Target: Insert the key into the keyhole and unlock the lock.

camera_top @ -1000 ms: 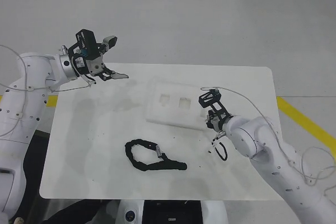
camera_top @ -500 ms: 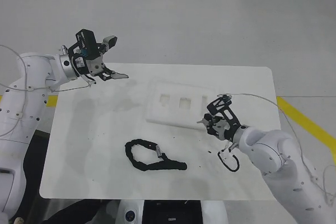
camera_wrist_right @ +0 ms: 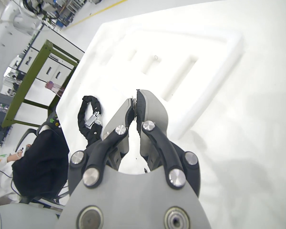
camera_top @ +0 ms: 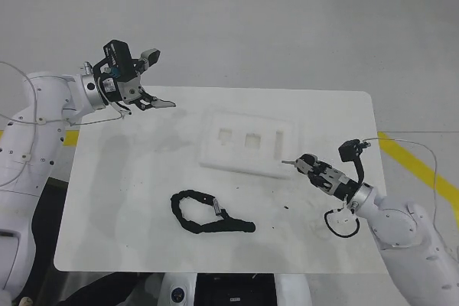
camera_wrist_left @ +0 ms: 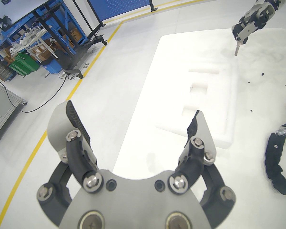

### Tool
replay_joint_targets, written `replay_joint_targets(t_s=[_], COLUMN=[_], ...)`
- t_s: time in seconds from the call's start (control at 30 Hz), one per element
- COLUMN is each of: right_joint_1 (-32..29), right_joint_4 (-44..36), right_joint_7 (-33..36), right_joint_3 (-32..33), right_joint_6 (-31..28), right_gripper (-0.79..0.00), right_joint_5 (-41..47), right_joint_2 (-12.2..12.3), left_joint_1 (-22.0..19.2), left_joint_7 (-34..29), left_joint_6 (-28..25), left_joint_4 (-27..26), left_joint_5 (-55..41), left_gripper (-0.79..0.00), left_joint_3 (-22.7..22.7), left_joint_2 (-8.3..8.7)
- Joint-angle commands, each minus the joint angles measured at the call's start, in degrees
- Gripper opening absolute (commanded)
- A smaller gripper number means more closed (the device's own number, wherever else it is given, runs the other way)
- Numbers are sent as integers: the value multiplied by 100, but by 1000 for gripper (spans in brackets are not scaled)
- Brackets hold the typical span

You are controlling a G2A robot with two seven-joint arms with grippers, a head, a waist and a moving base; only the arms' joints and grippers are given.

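White and matt, the desk [camera_top: 138, 229] has rounded corners and stands on a pale grey floor; a yellow line [camera_top: 421, 168] runs on the floor past its right edge, and in the left wrist view I see blue racks [camera_wrist_left: 50, 24] far behind. A white foam tray [camera_top: 214, 157] with three recesses lies in the far middle of the desk. The lock [camera_top: 206, 214], a black fabric-covered chain loop with a metal cylinder, lies between the tray and the near edge, apart from both. My right gripper [camera_top: 302, 161] is above the desk just beside the right end of the tray, its fingers pressed together on the key [camera_top: 289, 162], whose metal blade sticks out toward the tray. Between the key and the lock the surface carries some small dark specks [camera_top: 288, 205]. My left gripper [camera_top: 161, 78] hangs over the far left corner, fingers wide apart and holding nothing, well apart from the lock.
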Motion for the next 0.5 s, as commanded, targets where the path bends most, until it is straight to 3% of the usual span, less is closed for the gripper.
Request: replay_joint_targets(t_s=[0.0,0.47], right_joint_1=[-19,-167], right_joint_4=[78,8], right_joint_7=[-84,-395], right_joint_3=[79,540], right_joint_6=[-80,-170], right_gripper=[-785,-785], right_joint_5=[157,392], right_joint_2=[1,22], left_joint_1=[0,0], left_joint_7=[0,0], left_joint_6=[0,0], left_joint_4=[0,0], left_joint_5=[0,0], left_gripper=[0,0], left_joint_3=[0,0], left_joint_2=[0,0])
